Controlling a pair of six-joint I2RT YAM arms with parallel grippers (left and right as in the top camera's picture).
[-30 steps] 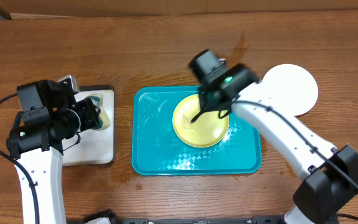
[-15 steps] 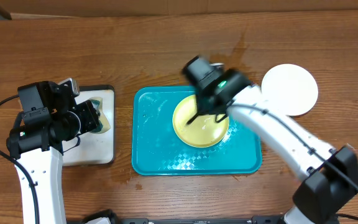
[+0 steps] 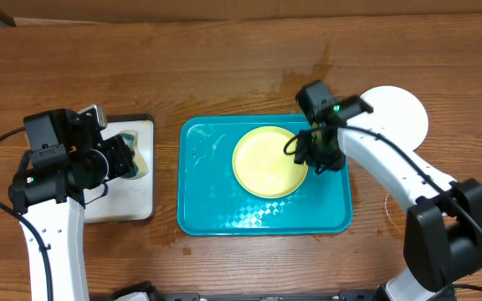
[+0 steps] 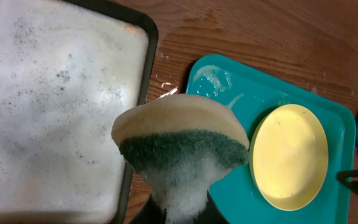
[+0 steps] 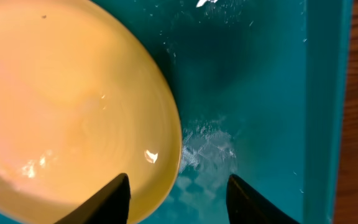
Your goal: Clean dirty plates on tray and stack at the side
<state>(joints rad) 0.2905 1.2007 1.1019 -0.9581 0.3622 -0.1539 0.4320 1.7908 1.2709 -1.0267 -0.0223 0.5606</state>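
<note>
Turquoise plastic frames the scene: we see the yellow plate (image 3: 268, 162) lying flat in the tray (image 3: 216, 209), near its centre. The right gripper (image 5: 179, 199) hangs at the plate's right rim, fingers spread, one above the plate, one above the tray floor, gripping nothing. Left of the tray, the left gripper (image 3: 128, 156) clamps a foamy sponge (image 4: 179, 143) above the black tray (image 3: 124, 201). A white plate (image 3: 392, 119) lies on the table (image 3: 224, 67) right of the tray.

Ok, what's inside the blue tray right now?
One yellow plate lies in the tray, with foam streaks on the bare floor. The open right claw is over the plate's right rim. Whatever is under the plate is covered.
</note>
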